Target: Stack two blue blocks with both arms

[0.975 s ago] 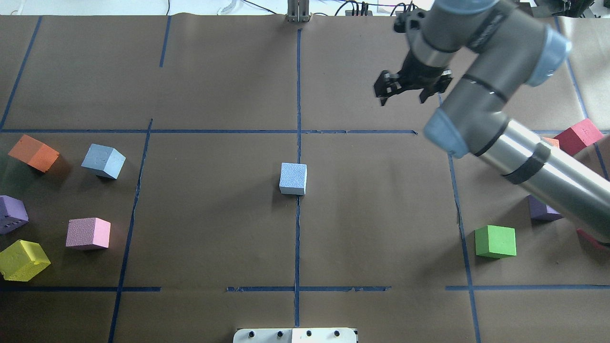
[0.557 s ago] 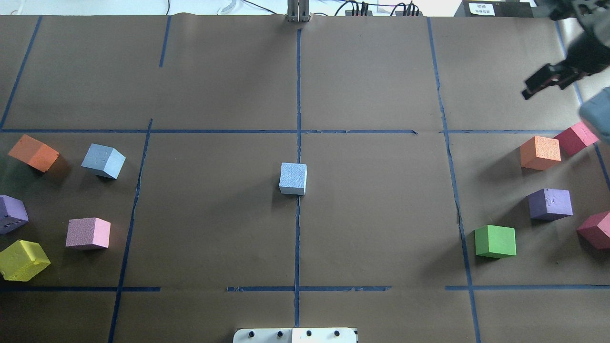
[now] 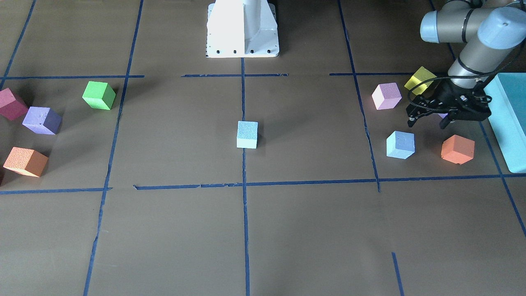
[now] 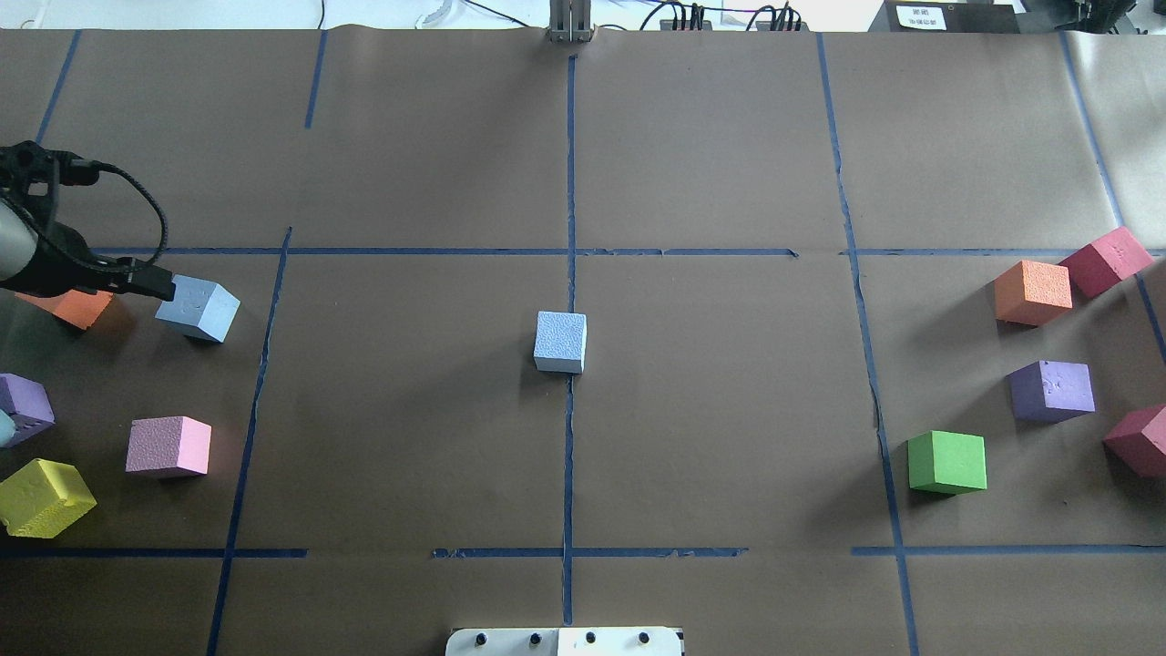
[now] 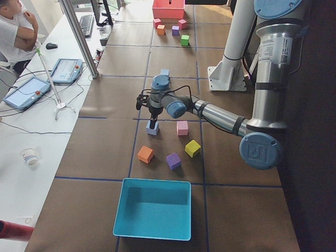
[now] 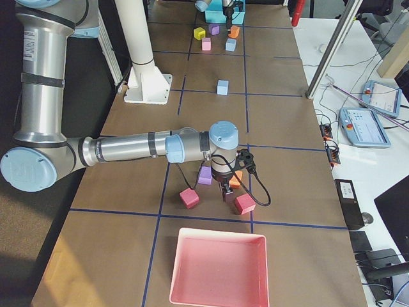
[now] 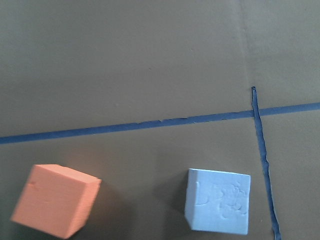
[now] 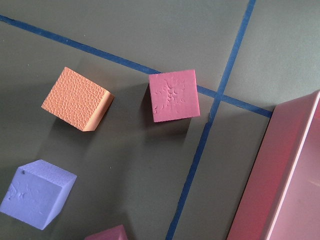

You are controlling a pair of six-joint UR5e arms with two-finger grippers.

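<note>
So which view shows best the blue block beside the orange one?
The left wrist view: the blue block is large, its dented top plain. The exterior views show it small; the right wrist view not at all.

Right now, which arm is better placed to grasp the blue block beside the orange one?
Left. The left gripper hovers close by the sky blue block with its fingers apart. The right gripper is far away, near a red block and a purple block.
</note>
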